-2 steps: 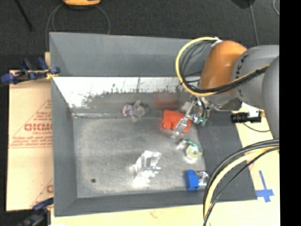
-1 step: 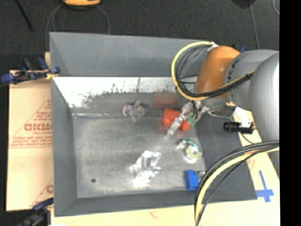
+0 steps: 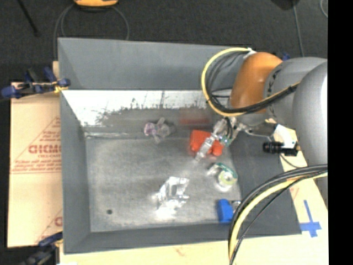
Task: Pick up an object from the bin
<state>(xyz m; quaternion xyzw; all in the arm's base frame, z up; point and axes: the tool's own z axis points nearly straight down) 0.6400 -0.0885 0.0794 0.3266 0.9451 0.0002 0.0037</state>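
The gripper point(image 3: 212, 145) is brought low against an orange block point(image 3: 196, 140) by the back wall of the bin point(image 3: 138, 65), right of middle. Whether it is spread or closed cannot be told. The block is probably favoured for standing clear. A green-white round thing point(image 3: 224, 176) and a blue block point(image 3: 224, 210) are left nearer the front.

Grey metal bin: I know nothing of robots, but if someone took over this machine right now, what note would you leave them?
End effector: low in the grey metal bin, at the right edge of an orange-red block near the back wall; grip state unclear.
Others: pale purple lump at the back, clear round piece with green, crumpled silvery wrapper mid-floor, small blue block in front.
Done: nothing lifted out.
Left: grasp one thing, likely the orange-red block, and raise it.
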